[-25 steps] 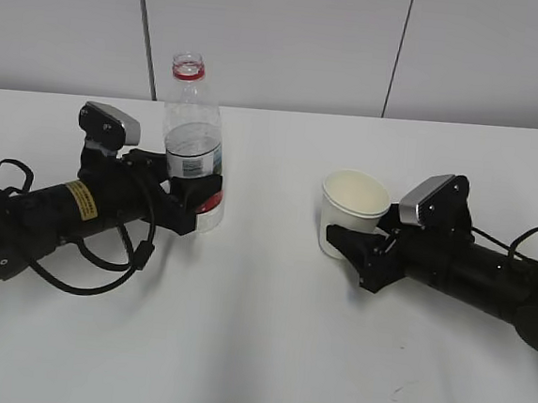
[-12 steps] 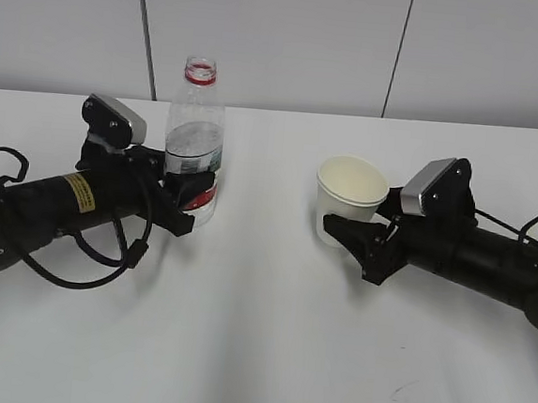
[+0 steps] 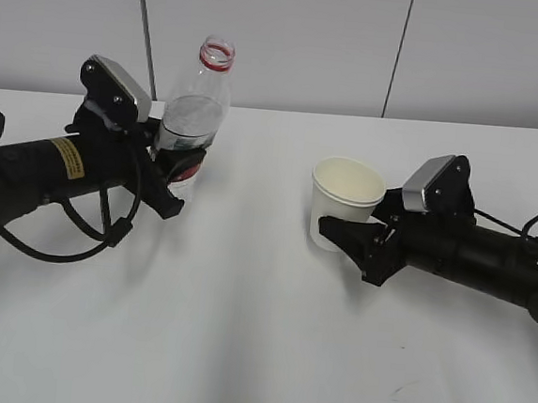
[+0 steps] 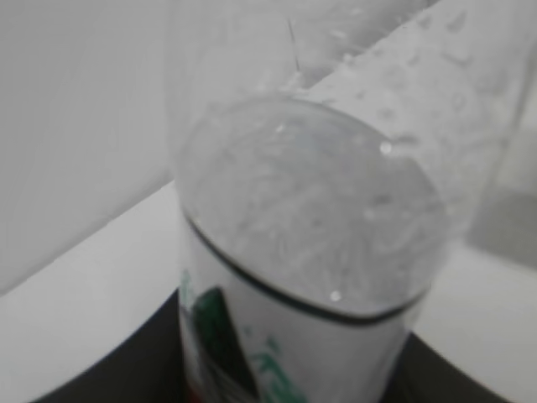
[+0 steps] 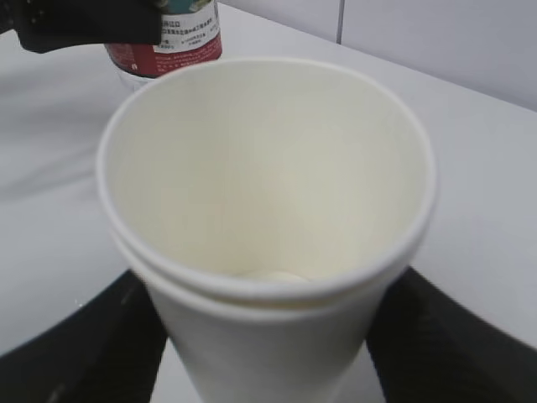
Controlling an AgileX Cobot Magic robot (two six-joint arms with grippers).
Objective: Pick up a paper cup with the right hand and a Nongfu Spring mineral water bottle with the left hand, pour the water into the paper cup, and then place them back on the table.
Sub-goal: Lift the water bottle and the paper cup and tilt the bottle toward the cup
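Left black pincer (image 3: 175, 182) clamps the clear red-labelled plastic water bottle (image 3: 194, 110), neck tipped toward 1 o'clock; right black pincer (image 3: 346, 237) grips the off-white paper cup (image 3: 345, 201) above the white desk (image 3: 239, 331).

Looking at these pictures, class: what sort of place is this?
Probably a robot lab or test bench: a bare white table, plain panelled wall, and two black arms holding a water bottle and paper cup.

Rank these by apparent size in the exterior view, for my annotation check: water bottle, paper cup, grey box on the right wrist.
1. Nongfu Spring water bottle, tallest.
2. Paper cup, roughly half that.
3. Grey wrist box, smallest.
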